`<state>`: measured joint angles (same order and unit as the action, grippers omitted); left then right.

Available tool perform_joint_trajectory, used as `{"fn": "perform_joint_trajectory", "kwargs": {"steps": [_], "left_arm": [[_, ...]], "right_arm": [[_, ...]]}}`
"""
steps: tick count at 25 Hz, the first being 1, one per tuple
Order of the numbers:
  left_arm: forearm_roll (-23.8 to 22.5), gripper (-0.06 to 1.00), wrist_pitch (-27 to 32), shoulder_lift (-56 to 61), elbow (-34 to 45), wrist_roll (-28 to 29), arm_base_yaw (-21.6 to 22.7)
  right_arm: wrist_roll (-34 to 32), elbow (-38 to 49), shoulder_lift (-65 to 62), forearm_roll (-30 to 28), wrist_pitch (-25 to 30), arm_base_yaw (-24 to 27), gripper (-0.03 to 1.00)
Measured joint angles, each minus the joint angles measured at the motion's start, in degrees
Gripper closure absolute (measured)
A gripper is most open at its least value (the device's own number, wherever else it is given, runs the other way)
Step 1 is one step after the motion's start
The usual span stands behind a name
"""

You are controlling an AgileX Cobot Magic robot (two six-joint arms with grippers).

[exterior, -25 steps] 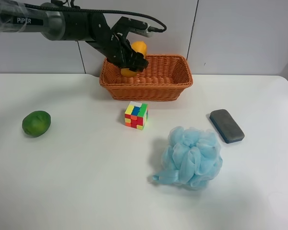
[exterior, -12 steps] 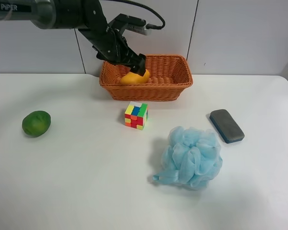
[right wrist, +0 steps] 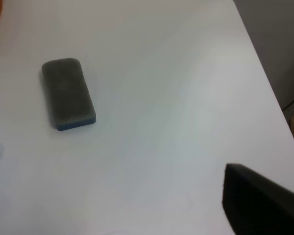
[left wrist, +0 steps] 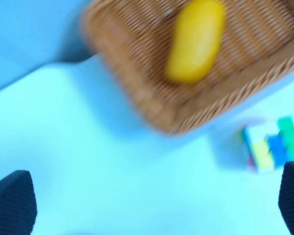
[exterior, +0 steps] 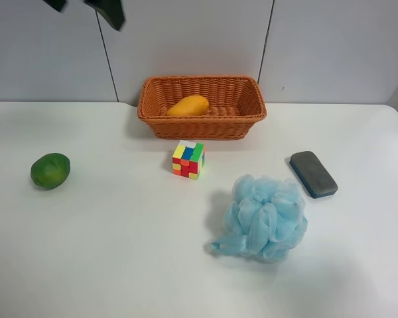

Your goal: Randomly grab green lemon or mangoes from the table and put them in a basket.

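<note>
At the far left of the exterior high view the green lemon (exterior: 50, 170) lay on the white table (exterior: 119, 252), alone and well apart from everything else. Above it, at the top edge, two dark pieces of an arm (exterior: 109, 11) poked into view, high over the table and touching nothing. The left gripper (left wrist: 152, 205) hung empty in its wrist view, its two dark fingertips (left wrist: 12, 203) at opposite edges of the picture, spread wide with only bare table between them. Farther right, against the back wall, stood the basket (exterior: 249, 120), and the mango (exterior: 188, 105) lay on its side on the basket's woven floor, toward the left half. Just in front of the basket, apart from it, sat a coloured puzzle cube (exterior: 188, 159). Right of the cube and nearer the front lay a pale blue mesh bath pouf (exterior: 262, 217), and beyond it, near but not touching, a dark grey block (exterior: 313, 173) lay flat and at a slant. The right gripper (right wrist: 257, 205) showed only as one dark piece at a corner of its wrist view, well apart from the grey block, so I could not tell how its fingers stood.
</note>
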<state>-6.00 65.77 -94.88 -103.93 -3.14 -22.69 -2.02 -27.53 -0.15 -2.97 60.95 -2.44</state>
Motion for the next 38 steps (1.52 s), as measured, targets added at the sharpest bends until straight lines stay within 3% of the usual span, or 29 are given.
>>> {"fn": "perform_joint_trajectory", "kwargs": {"steps": [4,9,22,28,34,38], "left_arm": [[-5.5,-0.05,3.0,12.5,0.9,3.1,1.0],[-10.2,-0.05,3.2,30.4,9.1,8.4,1.0],[-11.6,-0.05,3.6,82.5,54.9,26.5,1.6],[-7.5,-0.05,3.7,94.9,66.4,26.6,11.7],[-1.4,-0.05,2.9,95.2,71.1,18.1,24.4],[-0.3,-0.05,1.6,95.3,72.3,14.1,29.0]], "right_arm": [[0.0,0.0,0.0,0.0,0.0,0.0,-0.02],[0.0,0.0,0.0,0.0,0.0,0.0,-0.02],[0.0,0.0,0.0,0.0,0.0,0.0,-0.02],[0.0,0.0,0.0,0.0,0.0,0.0,-0.02],[0.0,0.0,0.0,0.0,0.0,0.0,-0.02],[0.0,0.0,0.0,0.0,0.0,0.0,-0.02]]}}
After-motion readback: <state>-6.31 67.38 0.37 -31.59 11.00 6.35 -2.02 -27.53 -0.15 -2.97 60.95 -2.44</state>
